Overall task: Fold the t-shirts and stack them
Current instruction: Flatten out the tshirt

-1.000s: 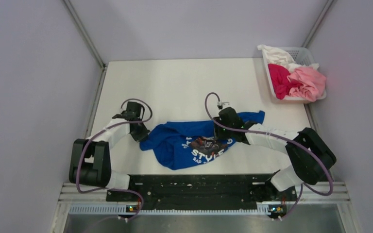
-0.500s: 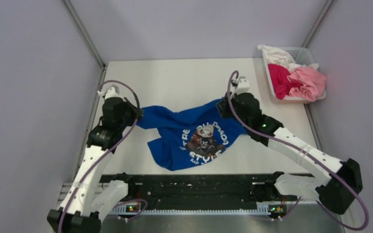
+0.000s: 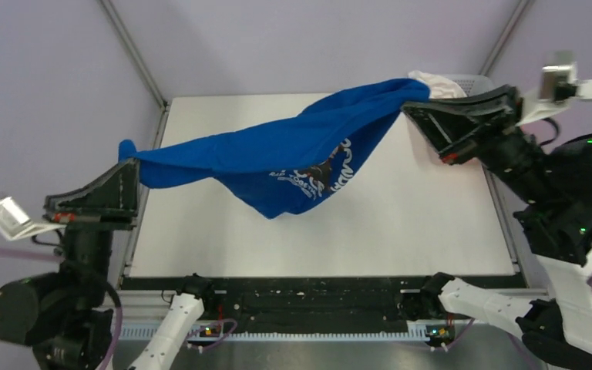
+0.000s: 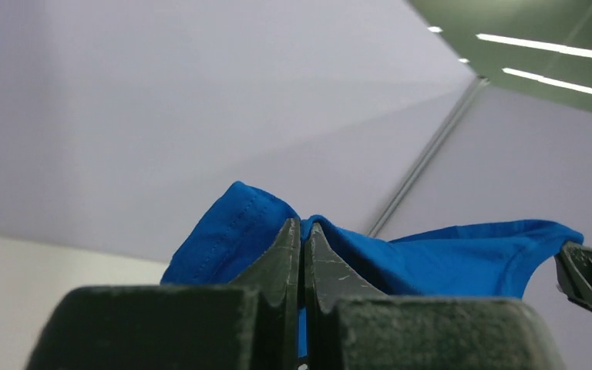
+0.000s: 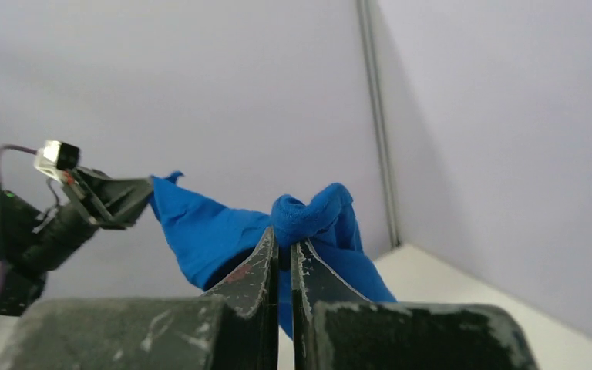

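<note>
- We are inspecting a white table (image 3: 401, 231) enclosed by pale lavender wall panels (image 3: 293, 38), with grey frame posts (image 3: 132, 58) rising at the far corners and a black mounting rail (image 3: 316, 297) running along the near edge.
- Strip lights (image 4: 539, 48) are showing overhead in the left wrist view.
- The blue t-shirt (image 3: 277, 158) is hanging in the air above the table, stretched between the two grippers.
- Its long axis is running diagonally, from the table's left edge to the far-right corner. The middle is sagging and a lobe is drooping toward the near side, with the print (image 3: 316, 176) facing upward and its lettering tilted.
- The left gripper (image 3: 131, 166) is clamping the shirt's left end, jaws closed on the fabric.
- The right gripper (image 3: 415, 112) is pinching the bunched right end, jaws likewise closed.
- A white t-shirt (image 3: 438, 83) and the basket (image 3: 479, 80) are showing just behind the right gripper.
</note>
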### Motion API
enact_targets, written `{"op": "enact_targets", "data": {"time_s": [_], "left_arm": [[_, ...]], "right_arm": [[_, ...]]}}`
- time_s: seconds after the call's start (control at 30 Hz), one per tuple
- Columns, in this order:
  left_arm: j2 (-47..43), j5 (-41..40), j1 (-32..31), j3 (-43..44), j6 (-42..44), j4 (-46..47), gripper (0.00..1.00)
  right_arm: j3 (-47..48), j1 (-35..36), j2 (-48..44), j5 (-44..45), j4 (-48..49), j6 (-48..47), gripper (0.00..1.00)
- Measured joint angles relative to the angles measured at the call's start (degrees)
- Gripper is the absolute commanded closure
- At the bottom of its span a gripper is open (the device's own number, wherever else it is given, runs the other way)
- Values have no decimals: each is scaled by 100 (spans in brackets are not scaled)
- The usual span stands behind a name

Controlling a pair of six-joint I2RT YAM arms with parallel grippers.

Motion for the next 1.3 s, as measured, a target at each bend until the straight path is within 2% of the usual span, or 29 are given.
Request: {"op": "enact_targets", "data": {"time_s": [0.2, 0.4, 0.5, 0.6, 0.7, 0.8, 0.93, 1.0, 1.07, 1.1, 1.13, 1.2, 1.23, 1.3], "left_arm": [[-74, 380, 74, 922, 131, 321, 100], [350, 601, 382, 1696, 175, 455, 100], [780, 507, 442, 1812, 210, 584, 100], [1412, 151, 442, 1725, 297, 651, 100], [2205, -286, 442, 1523, 396, 719, 100], [3261, -890, 442, 1185, 529, 907, 100], [4966, -1777, 444, 918, 702, 975, 100], [6011, -2225, 448, 960, 767, 962, 77], [7003, -2555, 461, 1119, 831, 839, 41], [7554, -2702, 470, 1305, 844, 706, 12], [8046, -2791, 487, 1515, 863, 592, 2], [8933, -2898, 542, 2020, 859, 317, 1], [9254, -2918, 570, 2249, 848, 184, 1], [9729, -2911, 621, 2623, 826, -39, 1]], "right_arm": [[2216, 2, 588, -719, -382, -105, 100], [3434, 22, 1137, -455, -732, -501, 100], [3486, 26, 1344, 221, -852, -789, 100], [3344, 26, 1659, 1342, -866, -1191, 100], [2833, 24, 2022, 2675, -608, -1690, 100], [2214, -153, 2588, 3654, -245, -2037, 100], [1414, -754, 3724, 3884, -28, -1840, 100], [1097, -1062, 4413, 3751, 2, -1633, 100], [885, -1309, 5182, 3506, 26, -1429, 85], [861, -1377, 5510, 3381, 26, -1338, 77], [868, -1445, 5895, 3239, 31, -1241, 70], [938, -1554, 6631, 2977, 24, -1060, 55], [1071, -1600, 7029, 2879, -52, -1001, 45], [1449, -1646, 7698, 2754, -212, -861, 40]]}}
